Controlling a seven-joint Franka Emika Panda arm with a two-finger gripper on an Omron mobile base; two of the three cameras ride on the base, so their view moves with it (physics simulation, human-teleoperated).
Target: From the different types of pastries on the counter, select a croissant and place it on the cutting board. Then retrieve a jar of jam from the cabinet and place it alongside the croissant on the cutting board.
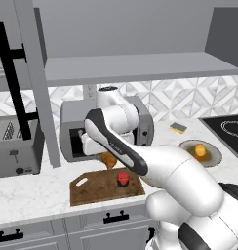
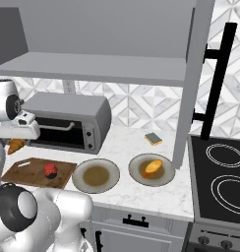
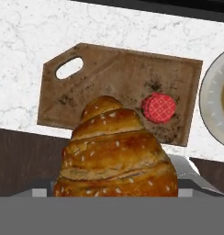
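Croissant (image 3: pixel 114 151), golden-brown, ridged and seeded, sits between our gripper's (image 3: pixel 114 190) widely spread jaws; in the hand view it rises close before the camera, its tapered end pointing away, so we judge it held in a broad grip above the counter. In the left base view we see part of the croissant beneath the hand, over the far edge of the flat brown wooden cutting board (image 1: pixel 94 188) with the slot-shaped handle hole. Our white arm rises from the base, bends at the elbow and reaches forward and left, with the hand in front of the grey toaster oven (image 2: pixel 68 120).

On the cutting board, toward its right end, we see the small squat red jar of jam (image 1: pixel 123 178) standing upright, lid up. The board lies near the front edge of the long white marble-look counter (image 2: pixel 136 194). To its right sit two round grey plates (image 2: pixel 96 175); the farther one carries the small oblong orange-yellow bun (image 2: pixel 152 168). A yellow-and-dark rectangular sponge (image 2: pixel 153 139) lies toward the counter's back edge.
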